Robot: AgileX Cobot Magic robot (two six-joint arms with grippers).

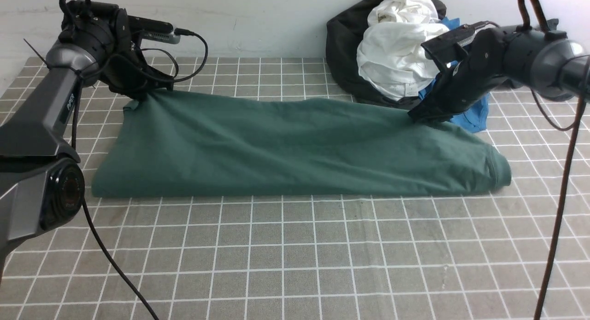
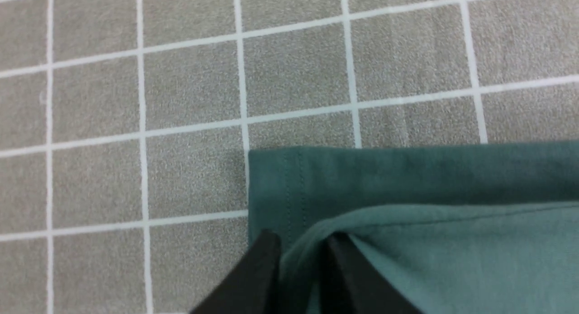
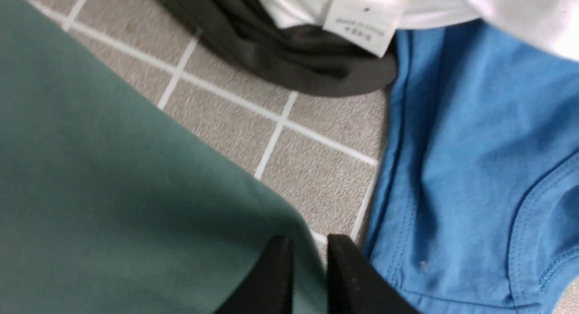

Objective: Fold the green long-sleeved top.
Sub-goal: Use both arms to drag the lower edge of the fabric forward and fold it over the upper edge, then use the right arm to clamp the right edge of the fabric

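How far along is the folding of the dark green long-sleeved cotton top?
Done: the dark green long-sleeved cotton top lies folded into one long band. In hand: left hand and right hand sit at its far edge, fingers slightly parted. Left, probably: folding the band shorter.

green top (image 2: 429, 241) cropped, white label (image 3: 362, 20) unreadable

The green long-sleeved top (image 1: 286, 145) is matt knit cloth, soft and fine-grained up close. The bench (image 1: 295, 255) wears a rough, grainy grey fabric cover with smooth pale grid lines. The blue T-shirt (image 3: 470, 146) is smooth matt jersey; the white garment (image 1: 396, 52) is slightly shinier cloth with a woven label (image 3: 362, 20); the dark grey garment (image 3: 289, 56) is dull. The left arm (image 1: 32, 126) has satin grey casing — glossy black at its joint.
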